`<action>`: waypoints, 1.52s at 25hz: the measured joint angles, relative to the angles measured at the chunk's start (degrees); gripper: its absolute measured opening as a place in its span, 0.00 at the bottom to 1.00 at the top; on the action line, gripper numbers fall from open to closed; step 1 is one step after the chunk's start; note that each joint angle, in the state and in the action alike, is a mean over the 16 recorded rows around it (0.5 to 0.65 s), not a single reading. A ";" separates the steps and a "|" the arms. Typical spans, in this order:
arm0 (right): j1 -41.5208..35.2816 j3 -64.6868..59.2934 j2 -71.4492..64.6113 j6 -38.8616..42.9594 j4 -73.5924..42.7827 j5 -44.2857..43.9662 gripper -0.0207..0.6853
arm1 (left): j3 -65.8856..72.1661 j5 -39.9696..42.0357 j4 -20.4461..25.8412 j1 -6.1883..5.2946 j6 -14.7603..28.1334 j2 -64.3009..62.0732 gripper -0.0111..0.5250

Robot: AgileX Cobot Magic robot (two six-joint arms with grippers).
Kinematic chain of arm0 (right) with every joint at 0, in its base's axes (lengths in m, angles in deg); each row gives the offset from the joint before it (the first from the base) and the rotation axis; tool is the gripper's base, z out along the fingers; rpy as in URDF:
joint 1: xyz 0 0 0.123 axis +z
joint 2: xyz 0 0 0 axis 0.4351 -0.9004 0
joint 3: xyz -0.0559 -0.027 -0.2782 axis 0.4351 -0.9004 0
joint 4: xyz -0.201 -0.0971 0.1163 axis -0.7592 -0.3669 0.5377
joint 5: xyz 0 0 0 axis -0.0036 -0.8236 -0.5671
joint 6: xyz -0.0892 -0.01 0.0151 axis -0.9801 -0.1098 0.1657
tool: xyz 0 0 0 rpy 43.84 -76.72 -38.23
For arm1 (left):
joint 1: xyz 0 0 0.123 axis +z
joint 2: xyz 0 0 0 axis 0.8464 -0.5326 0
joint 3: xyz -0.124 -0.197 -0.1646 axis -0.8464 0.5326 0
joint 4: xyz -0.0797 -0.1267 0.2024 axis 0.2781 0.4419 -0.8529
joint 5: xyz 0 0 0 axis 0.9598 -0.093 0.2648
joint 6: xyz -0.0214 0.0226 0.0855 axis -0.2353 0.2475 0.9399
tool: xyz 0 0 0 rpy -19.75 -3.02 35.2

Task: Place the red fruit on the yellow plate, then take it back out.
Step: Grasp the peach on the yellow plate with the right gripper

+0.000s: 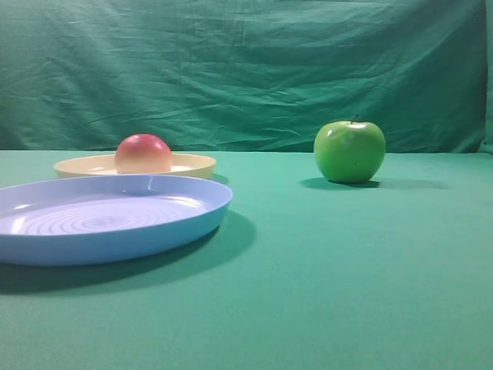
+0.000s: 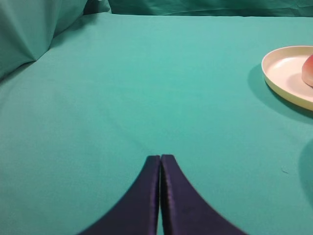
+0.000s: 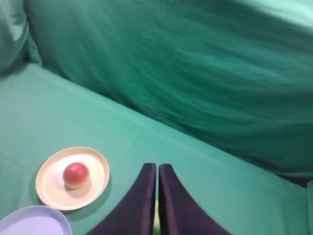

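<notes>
On the yellow plate (image 3: 72,177), red fruit (image 3: 76,174) sits left of the closed, empty right hand (image 3: 157,169).

Red fruit (image 1: 143,153): red, fading to yellow-orange low down. Yellow plate (image 1: 192,163): plain pale cream-yellow. Blue plate (image 1: 154,223): light blue, concentric rings at centre. Apple (image 1: 349,151): glossy green, dark stem. Cloth (image 1: 347,277): plain green.

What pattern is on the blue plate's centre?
Concentric raised rings on the blue plate, clearest in the exterior high view.
</notes>
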 joint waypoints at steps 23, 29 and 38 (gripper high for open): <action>-29.98 -69.15 46.76 8.33 2.72 36.88 0.03 | 0.00 0.00 0.00 0.00 0.00 0.00 0.02; -33.68 -82.81 55.33 12.48 3.42 42.57 0.03 | 0.00 0.00 0.00 0.00 0.00 0.00 0.02; -35.15 -99.17 61.94 15.08 3.74 49.30 0.03 | 0.00 0.00 0.00 0.00 0.00 0.00 0.02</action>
